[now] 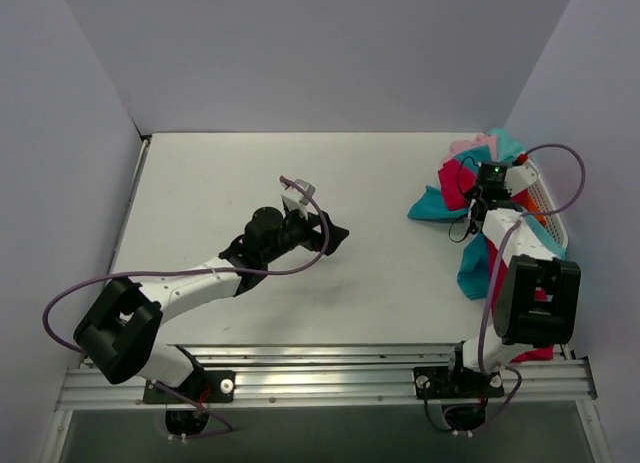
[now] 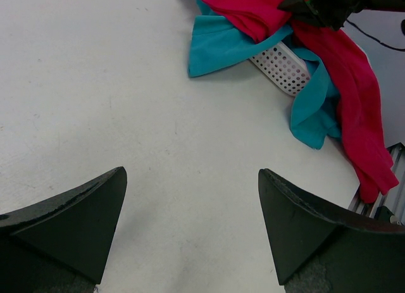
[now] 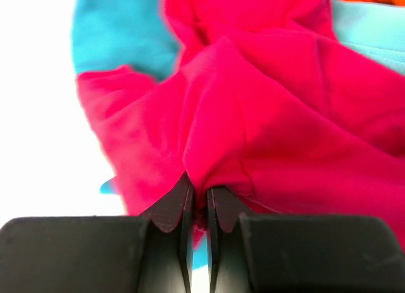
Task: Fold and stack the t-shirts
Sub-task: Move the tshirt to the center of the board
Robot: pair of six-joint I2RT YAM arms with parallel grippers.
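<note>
T-shirts (image 1: 452, 183) heaped at far-right of table (image 1: 250, 183), spilling over basket (image 2: 281, 65) — red tee (image 3: 266, 103) on top, teal tees (image 2: 218, 46) under. Right gripper (image 3: 197, 207) pinched tight on a red fold, so it is the nearer tool. Left gripper (image 2: 192, 173) jaws wide apart, nothing in them — mid-table, well apart from the heap, which lies to its right. Red tee's long axis trails from basket toward near edge. No brands or readable writing.

You see only a strip of the white basket (image 2: 281, 65), upper right; t-shirts (image 2: 221, 43) bury the rest. Close up, the crimson t-shirt (image 3: 266, 116) blurs and overruns the frame.
</note>
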